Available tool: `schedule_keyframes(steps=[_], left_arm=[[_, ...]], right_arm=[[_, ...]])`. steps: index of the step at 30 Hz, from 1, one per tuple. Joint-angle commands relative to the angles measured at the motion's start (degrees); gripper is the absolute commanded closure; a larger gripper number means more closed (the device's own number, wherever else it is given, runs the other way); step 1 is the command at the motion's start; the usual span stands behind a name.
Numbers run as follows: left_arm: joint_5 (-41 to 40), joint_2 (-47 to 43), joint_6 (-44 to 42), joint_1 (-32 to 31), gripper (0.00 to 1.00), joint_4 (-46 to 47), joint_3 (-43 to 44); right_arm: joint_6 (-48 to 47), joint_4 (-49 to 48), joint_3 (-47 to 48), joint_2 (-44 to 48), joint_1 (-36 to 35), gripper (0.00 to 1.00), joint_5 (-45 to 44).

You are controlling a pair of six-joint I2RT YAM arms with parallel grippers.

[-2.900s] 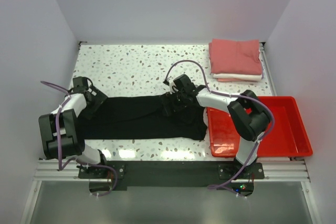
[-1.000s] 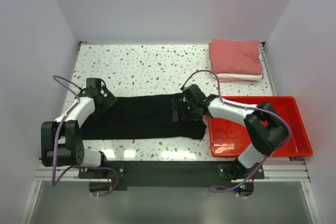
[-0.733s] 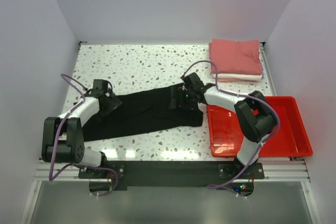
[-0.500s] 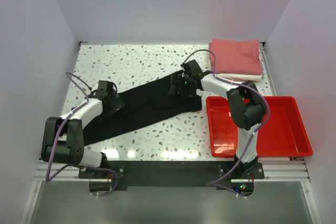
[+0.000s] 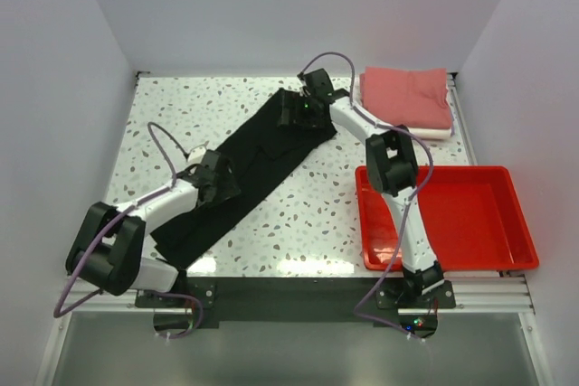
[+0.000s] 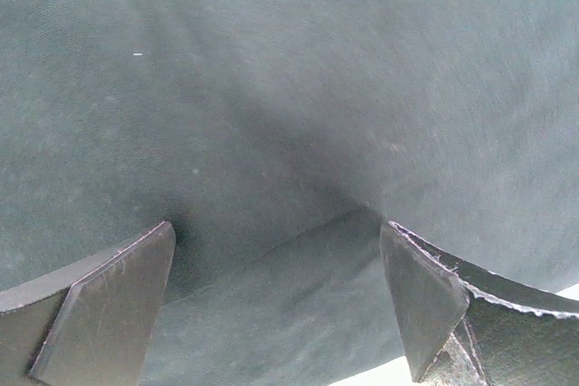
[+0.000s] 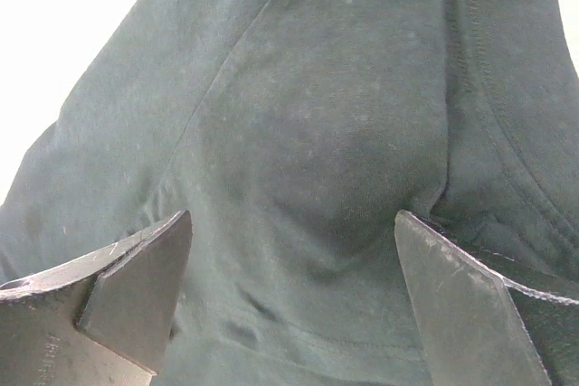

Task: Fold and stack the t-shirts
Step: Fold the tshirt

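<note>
Starting at the L side, bare speckled table (image 5: 149, 146) is seen btw. the L wall and the cloth, w/ open room at 9–11 o'clock. The left gripper (image 5: 217, 183) is set down on the black t-shirt (image 5: 262, 146) at approx. 8 o'clock. Its fingers (image 6: 109, 300) are spread wide apart in the wrist view, w/ dark cloth filling the gap and nothing clamped. The shirt is laid as a long diagonal band, from close to the front table edge at 7 o'clock up to 12 o'clock. Free tabletop is left at 5–6 o'clock, btw. band and tray. The right gripper (image 5: 294, 110) is pressed on the band's upper end at 12 o'clock, claw likewise apart, w/ cloth and a stitched seam seen btw. its fingers (image 7: 457, 300). Just beside it, at 1–2 o'clock in the back corner, the salmon-pink t-shirt (image 5: 405, 97) is stacked folded on the white t-shirt (image 5: 425, 133). A red tray (image 5: 452, 172) is placed at 4 o'clock by the table's R edge; its L half is crossed by the R arm's lower links.
</note>
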State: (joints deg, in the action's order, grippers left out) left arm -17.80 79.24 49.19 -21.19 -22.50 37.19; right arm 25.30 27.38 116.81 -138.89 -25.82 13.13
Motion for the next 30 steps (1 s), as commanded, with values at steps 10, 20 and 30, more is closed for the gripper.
schedule_keyframes(steps=[10, 20, 30], left_arm=[[8.66, 14.79, 17.08, -21.59, 0.0, 0.1, 9.38], [11.56, 15.68, 25.07, -33.12, 0.0, -1.05, 12.82], [3.76, 10.6, 22.27, -39.37, 0.0, -8.33, 19.67]], right_arm=[[-0.96, 7.97, 21.35, -19.49, 0.86, 0.01, 0.84], [0.71, 2.07, 26.72, -22.75, 1.91, 0.01, 0.41], [-3.23, 1.53, 24.69, -15.29, 2.45, 0.01, 2.52]])
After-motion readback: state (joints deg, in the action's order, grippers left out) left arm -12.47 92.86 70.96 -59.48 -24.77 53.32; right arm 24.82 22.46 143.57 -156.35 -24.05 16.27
